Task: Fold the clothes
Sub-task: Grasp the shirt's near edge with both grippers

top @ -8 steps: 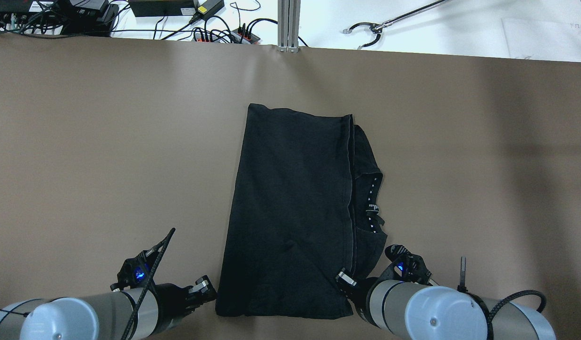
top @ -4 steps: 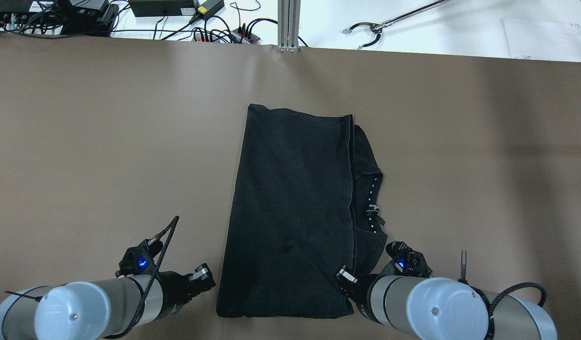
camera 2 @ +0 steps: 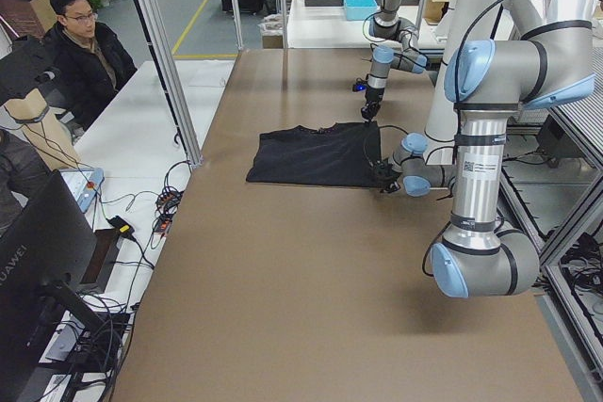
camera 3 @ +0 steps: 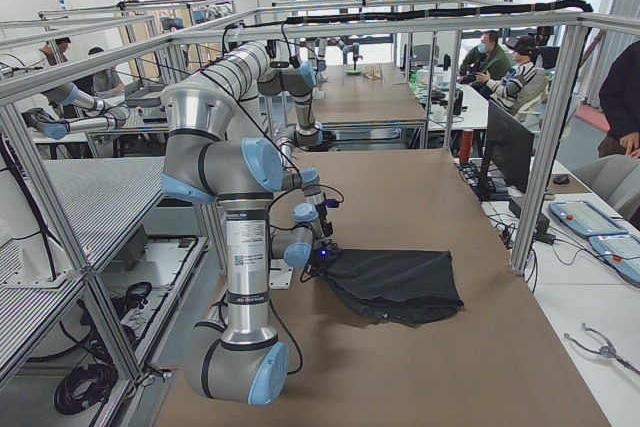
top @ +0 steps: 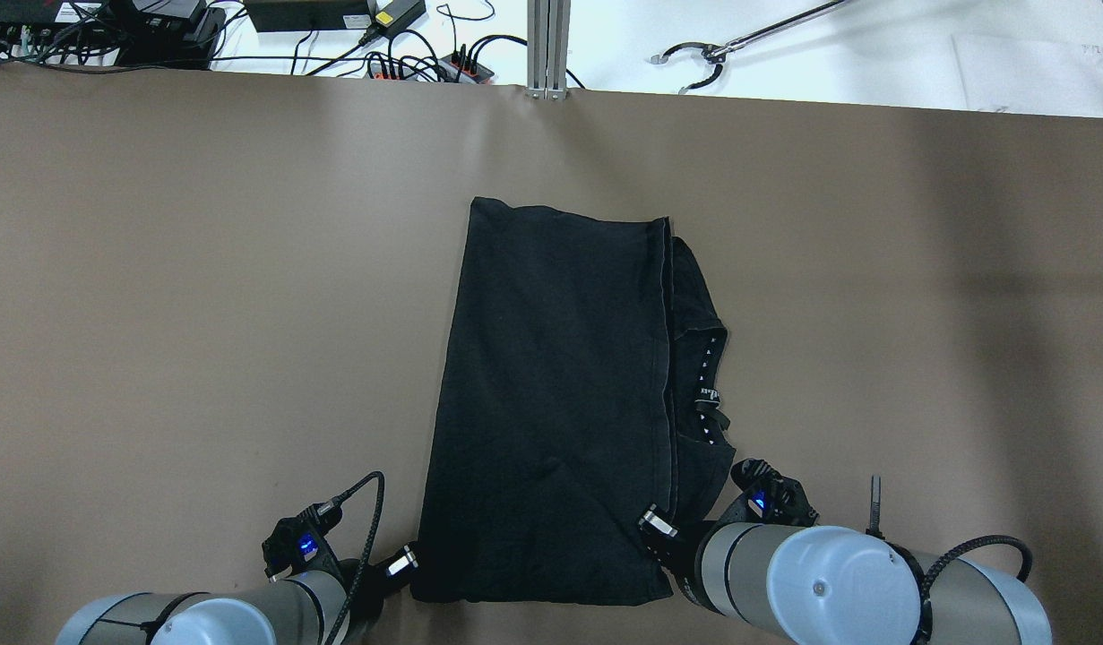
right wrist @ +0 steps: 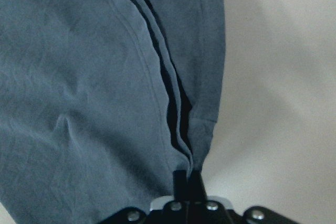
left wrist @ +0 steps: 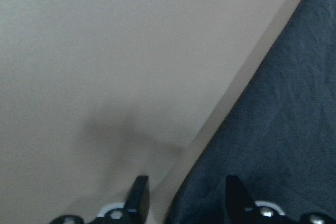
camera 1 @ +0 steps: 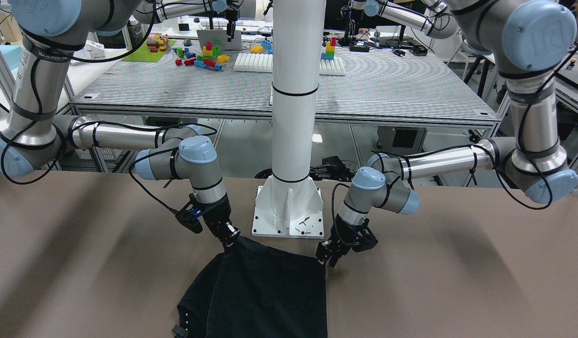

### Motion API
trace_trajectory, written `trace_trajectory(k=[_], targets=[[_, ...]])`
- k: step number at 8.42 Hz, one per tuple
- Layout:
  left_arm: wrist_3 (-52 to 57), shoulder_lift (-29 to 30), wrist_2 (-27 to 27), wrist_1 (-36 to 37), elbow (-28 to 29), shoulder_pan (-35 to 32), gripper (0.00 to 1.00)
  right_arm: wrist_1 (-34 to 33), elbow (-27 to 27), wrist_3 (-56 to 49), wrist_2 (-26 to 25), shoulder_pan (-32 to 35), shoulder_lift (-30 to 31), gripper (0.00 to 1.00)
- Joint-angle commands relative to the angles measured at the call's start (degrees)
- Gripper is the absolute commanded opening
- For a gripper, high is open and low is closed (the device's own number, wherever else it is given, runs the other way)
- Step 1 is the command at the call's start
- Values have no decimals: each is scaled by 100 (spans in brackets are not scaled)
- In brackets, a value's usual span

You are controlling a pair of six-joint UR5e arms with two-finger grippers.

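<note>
Since the earlier frame the left gripper (top: 404, 564) has closed in on the near left corner of the black garment (top: 551, 403), which lies folded lengthwise at mid-tabletop (top: 202, 269), collar layers showing along its right edge. The left jaws stand apart, straddling the cloth's edge; the right gripper (top: 651, 524) has its jaws pinched on the hem layers at the near right corner. Step in hand, by judgement: securing both near corners. Next, the left jaws must close, then both arms carry this edge toward the far one. Setting: a laboratory with a seated operator (camera 2: 80, 54), a white pillar (camera 1: 296, 94) and a matte brown surface.
</note>
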State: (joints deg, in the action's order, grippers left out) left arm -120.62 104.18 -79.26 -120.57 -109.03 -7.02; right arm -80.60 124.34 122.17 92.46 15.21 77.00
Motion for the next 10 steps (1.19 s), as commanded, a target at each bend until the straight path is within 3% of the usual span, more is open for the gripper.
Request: trace_trajectory(k=[1, 3, 5, 8, 9, 10], targets=[[-41, 41, 60, -11, 57, 86, 41, 0, 3, 0, 0, 0, 0, 0], [-41, 103, 33, -11, 31, 86, 0, 0, 12, 0, 0, 9, 17, 0], [-32, 85, -19, -2, -39, 69, 0, 0, 12, 0, 9, 17, 43, 0], [-32, -441, -292, 77, -1257, 25, 0, 0, 213, 0, 44, 44, 61, 0], [-23, -373, -318, 295, -1566, -62, 0, 0, 344, 0, 62, 61, 44, 0], [29, 63, -492, 741, -1569, -559, 0, 0, 346, 0, 166, 314, 9, 0]])
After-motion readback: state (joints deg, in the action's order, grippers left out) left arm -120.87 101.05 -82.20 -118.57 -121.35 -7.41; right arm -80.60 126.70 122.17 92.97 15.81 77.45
